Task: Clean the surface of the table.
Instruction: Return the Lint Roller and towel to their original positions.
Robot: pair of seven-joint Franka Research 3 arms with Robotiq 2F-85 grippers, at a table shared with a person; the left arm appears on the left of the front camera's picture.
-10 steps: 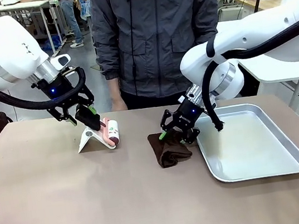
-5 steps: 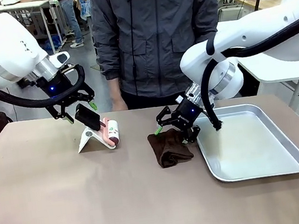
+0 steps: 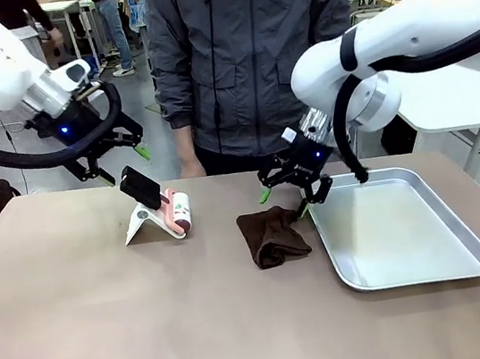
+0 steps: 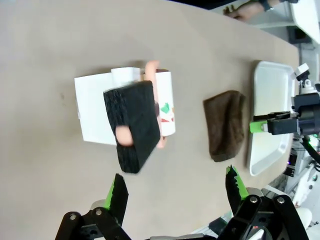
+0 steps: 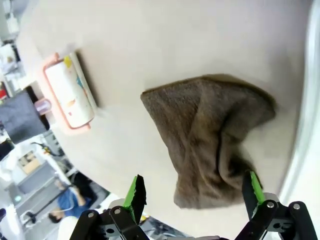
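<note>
The brownish-taupe table (image 3: pixel 108 325) carries a crumpled brown cloth (image 3: pixel 271 236) near its middle. Left of it, a lint roller (image 3: pixel 177 211) with a black handle (image 3: pixel 140 187) rests on a white stand (image 3: pixel 139 226). My left gripper (image 3: pixel 118 164) hangs open above and behind the roller, holding nothing; its wrist view shows the roller (image 4: pixel 162 102) and the cloth (image 4: pixel 225 125) below its spread fingers (image 4: pixel 117 192). My right gripper (image 3: pixel 282 203) is open just above the cloth's far right edge. The cloth (image 5: pixel 215 140) lies loose below its fingers (image 5: pixel 251 187).
A silver metal tray (image 3: pixel 417 275) sits at the right, close beside the cloth. A person in a dark grey jacket (image 3: pixel 248 52) stands at the far edge, hands down. The front half of the table is free.
My left gripper came off the roller's black handle and rose. My right gripper opened off the cloth and lifted; the cloth stays on the table.
</note>
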